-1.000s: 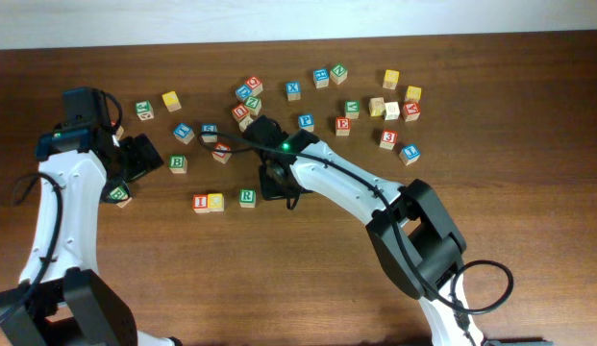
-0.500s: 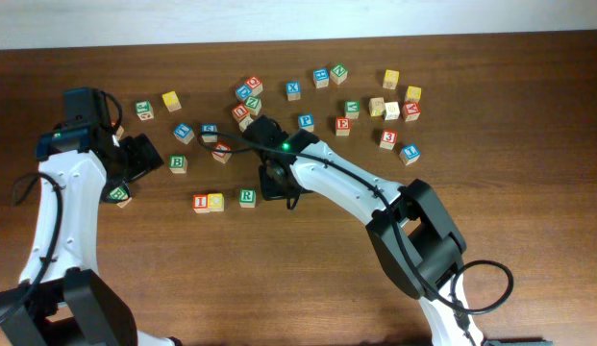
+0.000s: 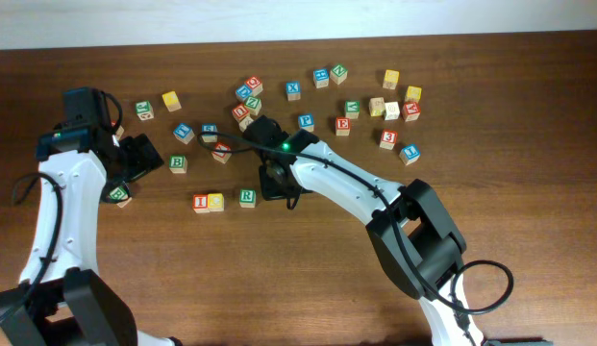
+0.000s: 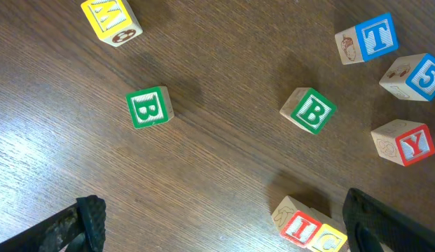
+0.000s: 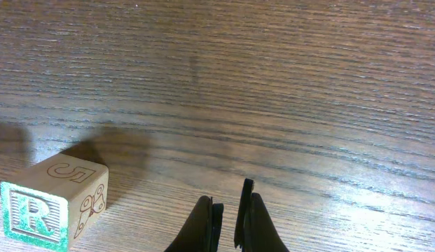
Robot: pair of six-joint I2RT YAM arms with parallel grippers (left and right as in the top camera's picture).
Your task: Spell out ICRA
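Dark wood counter, blocks strewn across it. Nearest, left of the middle, the I block [image 3: 200,203] and the C block [image 3: 215,202] touch side by side. The R block [image 3: 247,197] sits near them on the right, so the word reads in a line. The right claw [image 3: 275,183] hangs just beside the R block, pinched shut on nothing, probably there to nudge it. The left claw [image 3: 136,159], spread wide and empty, hovers toward the left edge, out of the way. I cannot pick out the A block among the far scatter.
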